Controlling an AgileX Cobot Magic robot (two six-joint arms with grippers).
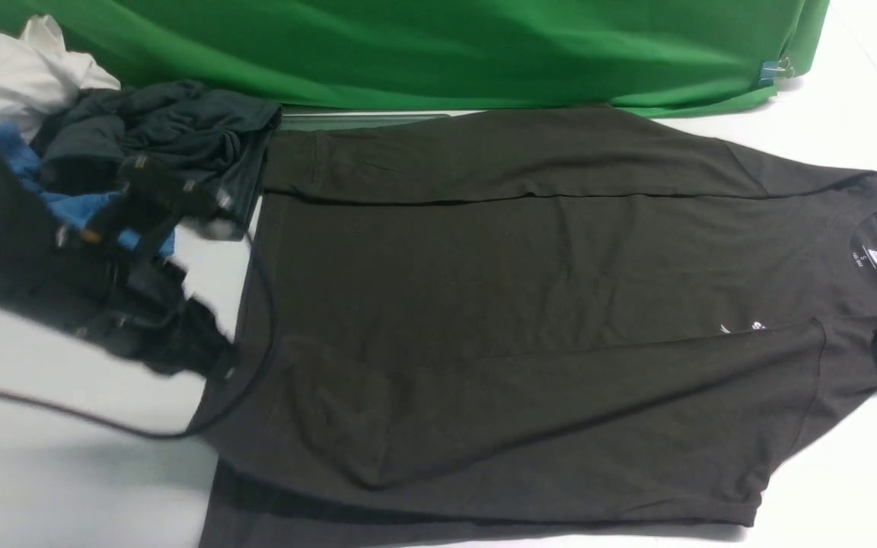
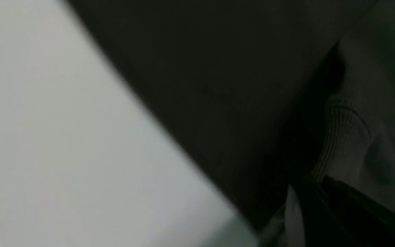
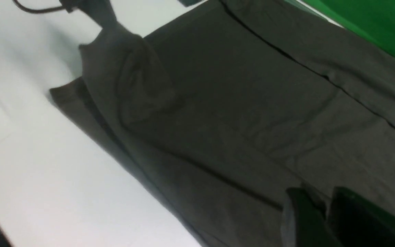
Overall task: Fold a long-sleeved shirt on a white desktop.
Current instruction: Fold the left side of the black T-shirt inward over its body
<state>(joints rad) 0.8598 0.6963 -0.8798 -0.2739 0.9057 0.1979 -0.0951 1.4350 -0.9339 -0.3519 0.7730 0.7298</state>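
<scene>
One shirt [image 1: 499, 304] in left tool [image 2: 315, 187], right tool [image 3: 321, 197] empty

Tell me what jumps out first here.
The dark long-sleeved shirt dominates, spread flat across the white desktop, collar to the right, sleeves folded in. A bright green backdrop hangs behind it. At far left sits a heap of clothes; near it the blurred left end effector pinches the shirt's cuff.

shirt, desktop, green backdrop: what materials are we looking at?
long-sleeved shirt: soft matte knit, probably cotton blend; it creases limply and has a ribbed cuff.
white desktop: hard and smooth, laminate-like, with a faint sheen.
green backdrop: thin cloth hanging in draped folds.
</scene>
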